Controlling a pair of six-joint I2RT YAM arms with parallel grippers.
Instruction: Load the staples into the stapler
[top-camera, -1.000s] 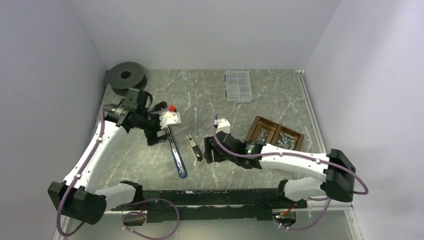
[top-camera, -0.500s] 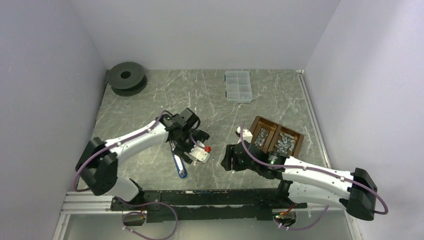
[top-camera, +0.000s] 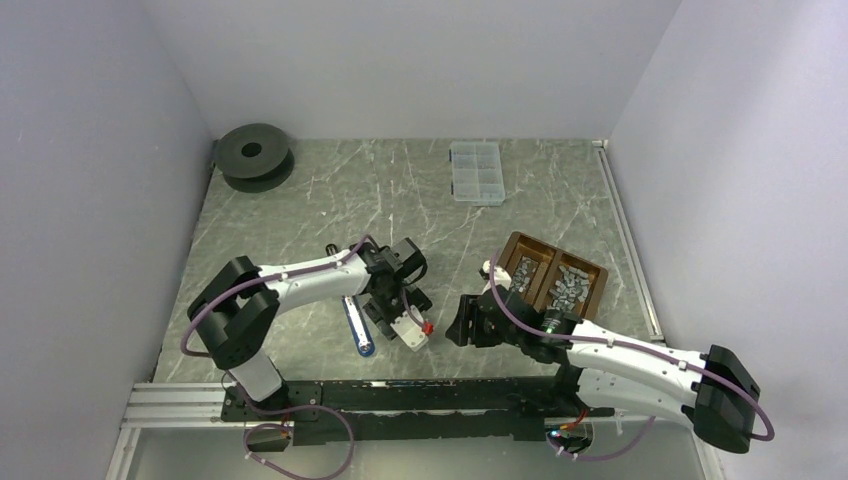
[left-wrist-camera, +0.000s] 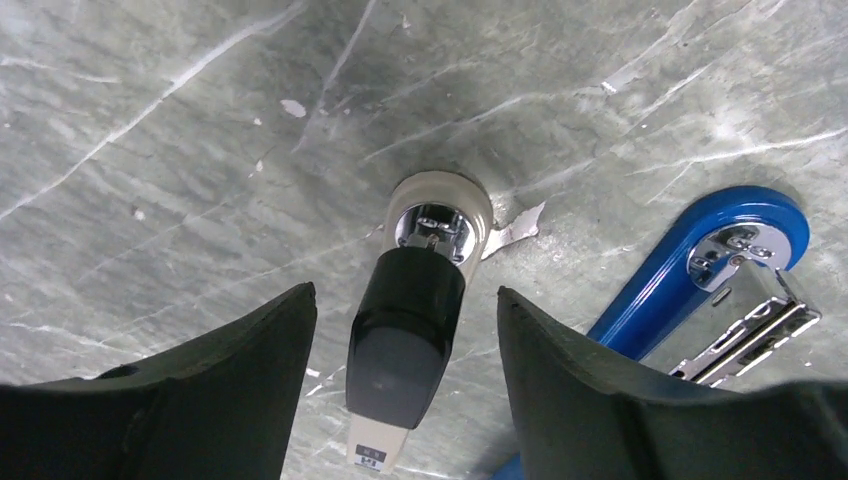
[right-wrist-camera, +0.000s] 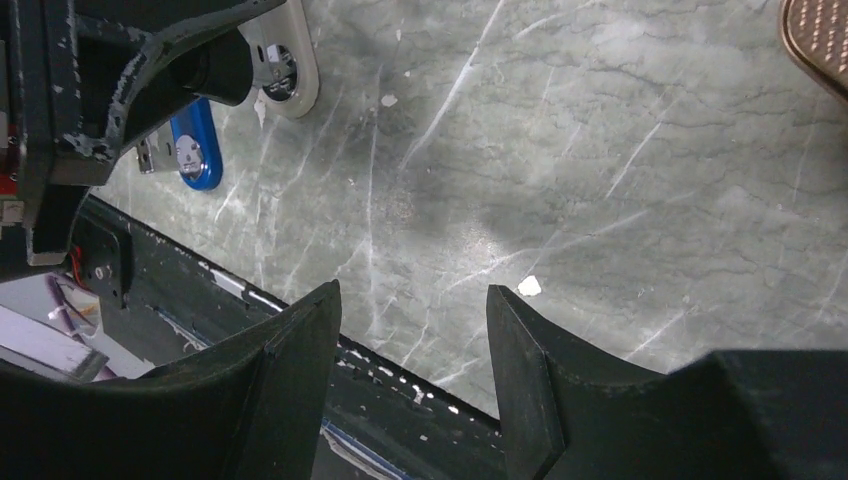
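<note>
Two staplers lie near the table's front middle. A blue stapler (top-camera: 357, 330) is folded open, its metal magazine (left-wrist-camera: 752, 328) exposed. A small black and beige stapler (left-wrist-camera: 405, 340) lies beside it. My left gripper (left-wrist-camera: 405, 295) stands open astride this small stapler, with gaps on both sides. In the top view the left gripper (top-camera: 400, 305) hides most of it. The staples (top-camera: 568, 283) fill a brown tray (top-camera: 590, 297) at the right. My right gripper (top-camera: 462, 322) hangs open and empty over bare table between the staplers and the tray.
A clear compartment box (top-camera: 476, 172) sits at the back centre. A black spool (top-camera: 252, 152) stands in the back left corner. The black rail (right-wrist-camera: 420, 400) along the table's front edge runs just below my right gripper (right-wrist-camera: 412, 290). White walls close in the table.
My left arm swung from the back left to the front middle and came down over the small stapler, its jaws narrowing. My right arm drew back toward the front edge.
</note>
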